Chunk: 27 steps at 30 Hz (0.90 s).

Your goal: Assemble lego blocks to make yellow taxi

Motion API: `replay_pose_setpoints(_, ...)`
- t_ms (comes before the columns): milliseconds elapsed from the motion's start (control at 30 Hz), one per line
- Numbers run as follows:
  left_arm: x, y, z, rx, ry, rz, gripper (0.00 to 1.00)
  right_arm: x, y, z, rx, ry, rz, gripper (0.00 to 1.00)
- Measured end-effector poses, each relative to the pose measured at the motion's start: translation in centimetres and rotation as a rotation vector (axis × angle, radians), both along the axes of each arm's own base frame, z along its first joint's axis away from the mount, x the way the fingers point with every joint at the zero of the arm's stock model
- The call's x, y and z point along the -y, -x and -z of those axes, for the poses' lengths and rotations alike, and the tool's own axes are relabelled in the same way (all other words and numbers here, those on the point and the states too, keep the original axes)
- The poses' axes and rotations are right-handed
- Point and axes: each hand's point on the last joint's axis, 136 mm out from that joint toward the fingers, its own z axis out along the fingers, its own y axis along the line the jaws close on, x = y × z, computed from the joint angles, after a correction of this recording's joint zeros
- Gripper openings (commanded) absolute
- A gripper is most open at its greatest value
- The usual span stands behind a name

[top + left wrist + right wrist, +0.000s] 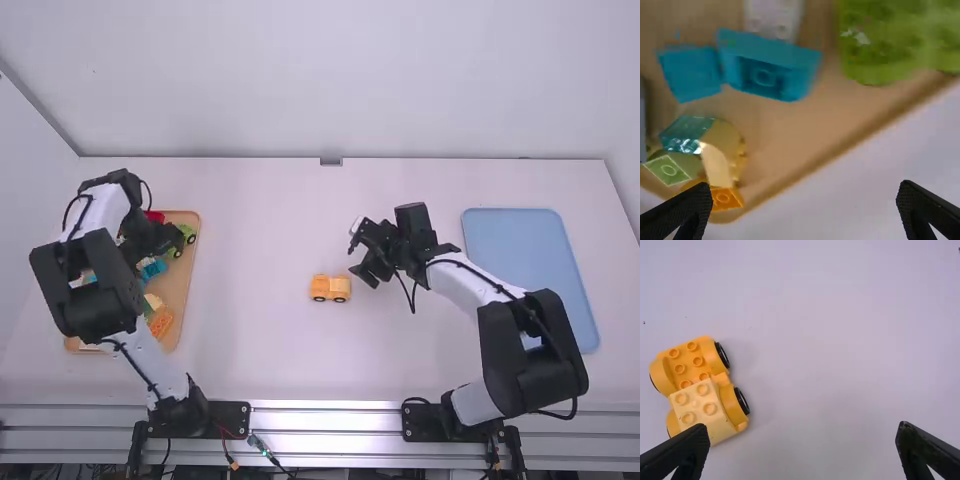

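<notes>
Over the wooden tray (185,292) at the left, my left gripper (166,242) is open. In the left wrist view, this gripper (804,210) has nothing between its fingers; teal blocks (771,67), a pale yellow curved block (720,150) and an orange block (726,199) lie in the tray. The yellow wheeled car base (328,288) stands on the mid-table. My right gripper (358,254) is to its right, open and empty. In the right wrist view, a light yellow block (704,407) sits on one end of the car base (687,362), left of the right gripper (804,450).
Green wheeled pieces (184,238) and a red block (155,216) are also in the wooden tray. A blue tray (530,262) lies at the right, beyond the right arm. White table surface lies between the wooden tray and the car base.
</notes>
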Motion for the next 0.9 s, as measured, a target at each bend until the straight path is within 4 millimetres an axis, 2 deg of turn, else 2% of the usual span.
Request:
replay_pose_setpoints(67, -1.3, 1.3, 1.2, -0.014, -0.010, -0.073, 0.99, 0.0, -0.2, -0.1, 0.009, -0.002, -0.001, 0.99)
replay_pose_setpoints(133, -1.6, 1.8, 1.9, -0.020, -0.005, -0.100, 0.99, -0.1, -0.2, -0.2, 0.013, -0.003, -0.001, 0.99)
replay_pose_setpoints(200, -1.5, 2.3, 2.5, -0.020, 0.017, -0.108, 0.88, -0.1, -0.3, -0.2, 0.016, -0.004, -0.002, 0.99)
replay_pose_setpoints(233, -1.3, 2.6, 3.1, -0.015, 0.043, -0.099, 0.71, -0.1, -0.4, -0.3, 0.022, -0.006, -0.001, 0.99)
replay_pose_setpoints(267, -1.1, 2.7, 3.3, -0.010, 0.058, -0.085, 0.66, -0.1, -0.5, -0.4, 0.028, -0.008, -0.001, 0.99)
replay_pose_setpoints(300, -1.1, 2.7, 3.5, 0.000, 0.074, -0.084, 0.54, -0.2, -0.6, -0.5, 0.034, -0.009, -0.002, 0.99)
replay_pose_setpoints(333, -1.1, 2.7, 3.5, 0.003, 0.080, -0.083, 0.52, -0.2, -0.6, -0.5, 0.035, -0.010, -0.002, 0.99)
replay_pose_setpoints(367, -1.0, 2.7, 3.5, 0.008, 0.087, -0.080, 0.42, -0.2, -0.6, -0.5, 0.036, -0.010, -0.002, 0.99)
replay_pose_setpoints(767, -1.2, 4.4, 3.3, -0.054, 0.090, -0.116, 0.60, -0.2, -0.6, -0.5, 0.036, -0.009, -0.002, 0.99)
replay_pose_setpoints(900, -1.5, 4.5, 3.1, -0.060, 0.065, -0.127, 0.61, -0.2, -0.6, -0.5, 0.035, -0.010, -0.001, 0.99)
